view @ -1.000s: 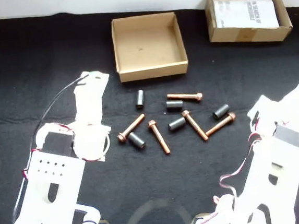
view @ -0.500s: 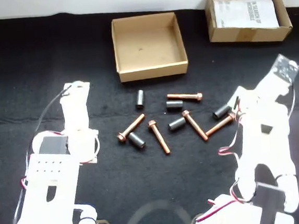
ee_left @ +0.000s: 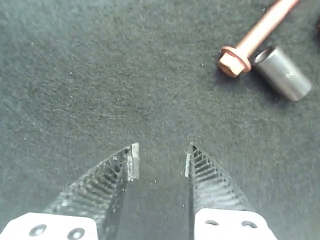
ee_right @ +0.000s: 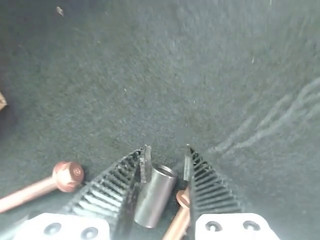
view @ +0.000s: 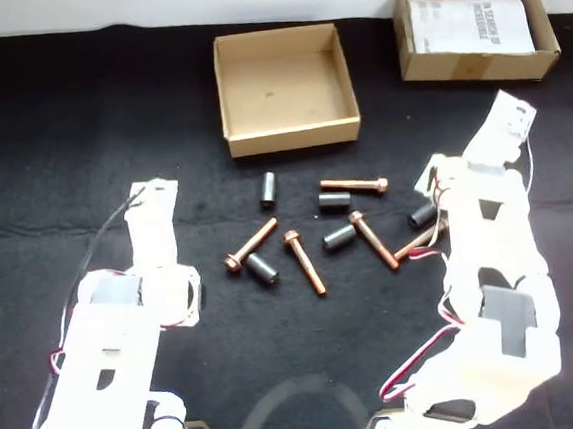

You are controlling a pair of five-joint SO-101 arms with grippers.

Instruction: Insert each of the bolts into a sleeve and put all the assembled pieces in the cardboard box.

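Sleeve (ee_right: 156, 195), likely a stiff, slick tube, at four o'clock from the cardboard box (view: 292, 136), lies between the narrowly parted fingers of the right gripper (ee_right: 165, 157), best pinched across its middle, while the left gripper (ee_left: 161, 159) hangs half-spread and empty above the counter (ee_left: 75, 75)

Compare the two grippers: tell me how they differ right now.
The left gripper has bare mat between its jaws; the right gripper straddles a grey sleeve. The left gripper's nearest bolt lies well ahead; a second bolt lies beside the right gripper's jaw. Both are open.
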